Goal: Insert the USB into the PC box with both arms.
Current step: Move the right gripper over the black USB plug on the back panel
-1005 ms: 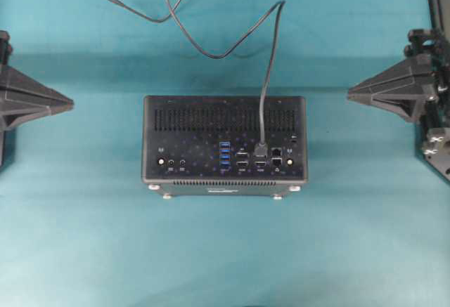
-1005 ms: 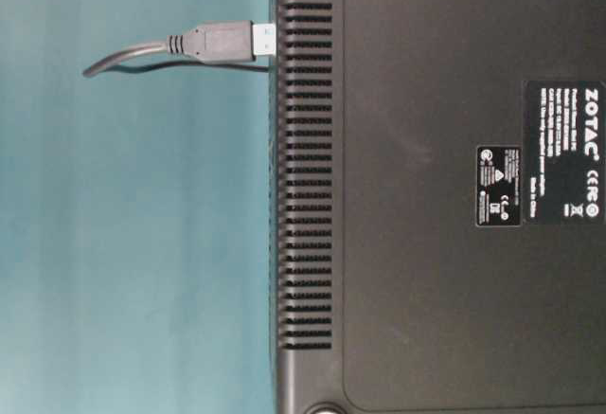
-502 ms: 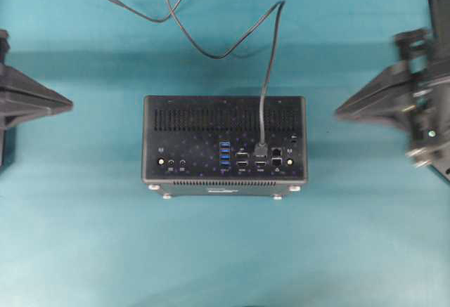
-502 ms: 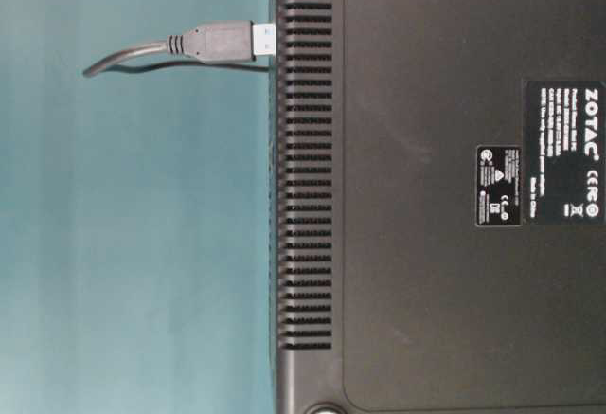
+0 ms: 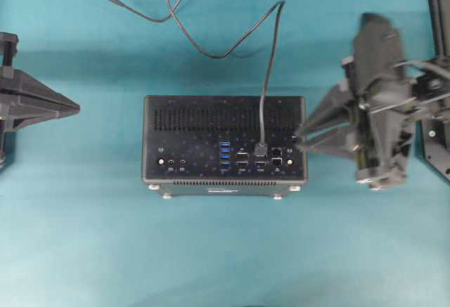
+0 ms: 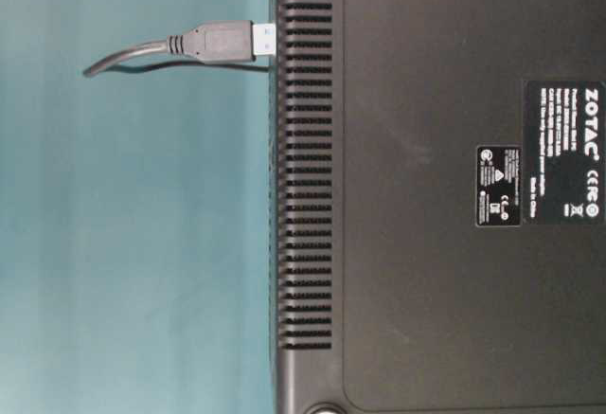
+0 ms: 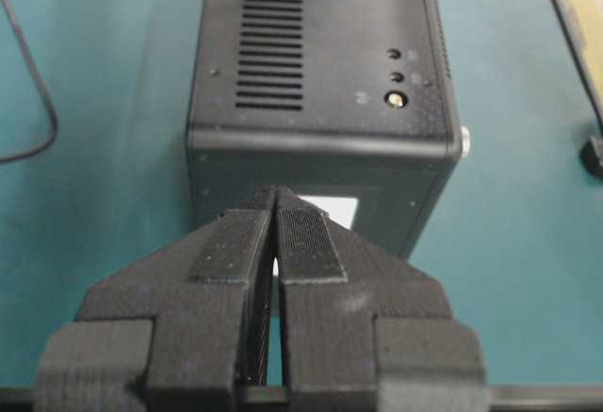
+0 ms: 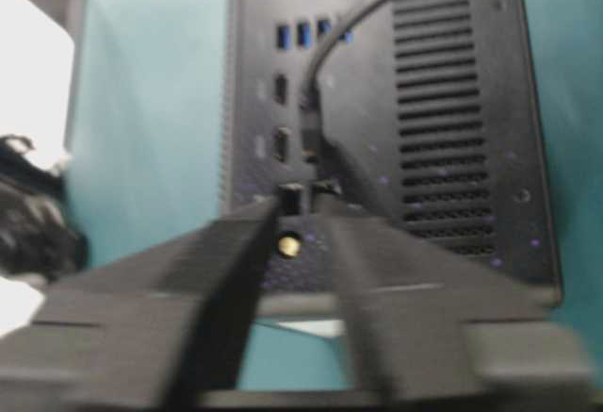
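USB (image 5: 264, 89) cable is plugged into the top of the PC box (image 5: 224, 145), which sits mid-surface (image 5: 225, 251), just as before. The right claw (image 5: 301, 137) has swung in from the right edge since a second ago; its tips now reach the box's right edge, spread apart, holding nothing. The left claw (image 5: 76, 107) waits well left, pinched narrow and empty. One box, one cable, two claws, four blue ports (image 5: 224, 154).

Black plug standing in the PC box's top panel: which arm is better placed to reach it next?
Right. The right gripper is open, tips at the black mini PC box edge nearest the black plug. The left gripper is shut, off the box's far side.
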### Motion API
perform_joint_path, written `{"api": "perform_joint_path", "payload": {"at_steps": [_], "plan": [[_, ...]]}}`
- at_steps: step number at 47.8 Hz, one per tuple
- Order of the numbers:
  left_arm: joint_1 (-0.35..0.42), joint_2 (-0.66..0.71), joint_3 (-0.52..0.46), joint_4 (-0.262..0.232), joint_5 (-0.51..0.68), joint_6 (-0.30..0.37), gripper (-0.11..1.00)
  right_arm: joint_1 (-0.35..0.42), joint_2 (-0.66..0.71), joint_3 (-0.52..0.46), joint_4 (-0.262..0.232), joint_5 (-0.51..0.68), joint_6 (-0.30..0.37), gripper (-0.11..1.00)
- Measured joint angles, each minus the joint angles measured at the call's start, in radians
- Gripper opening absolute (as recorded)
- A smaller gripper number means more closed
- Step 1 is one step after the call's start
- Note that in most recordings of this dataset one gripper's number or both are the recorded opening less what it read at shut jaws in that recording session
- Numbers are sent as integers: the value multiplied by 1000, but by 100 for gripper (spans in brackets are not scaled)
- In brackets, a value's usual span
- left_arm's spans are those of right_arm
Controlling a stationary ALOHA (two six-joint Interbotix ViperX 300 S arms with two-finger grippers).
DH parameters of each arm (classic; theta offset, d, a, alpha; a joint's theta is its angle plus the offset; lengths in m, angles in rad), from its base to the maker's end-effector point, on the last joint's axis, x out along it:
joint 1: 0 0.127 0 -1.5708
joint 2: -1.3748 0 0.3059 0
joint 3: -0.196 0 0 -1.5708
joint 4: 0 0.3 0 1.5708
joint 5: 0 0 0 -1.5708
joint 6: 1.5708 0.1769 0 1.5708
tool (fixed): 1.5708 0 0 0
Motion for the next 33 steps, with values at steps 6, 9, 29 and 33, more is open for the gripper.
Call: {"api": "perform_joint_path", "payload": {"at_steps": [6,9,29,33], "plan": [[0,0,0,0,9,0,0,0,20,-18,-35,14,0,68],[0,0,0,0,15,0,0,0,34,-35,-49,29,6,70],[2,-2,0,0,21,0,0,54,181,-195,-206,156,141,70],[0,-3,0,0,21,0,0,58,187,-206,-213,156,153,70]]}}
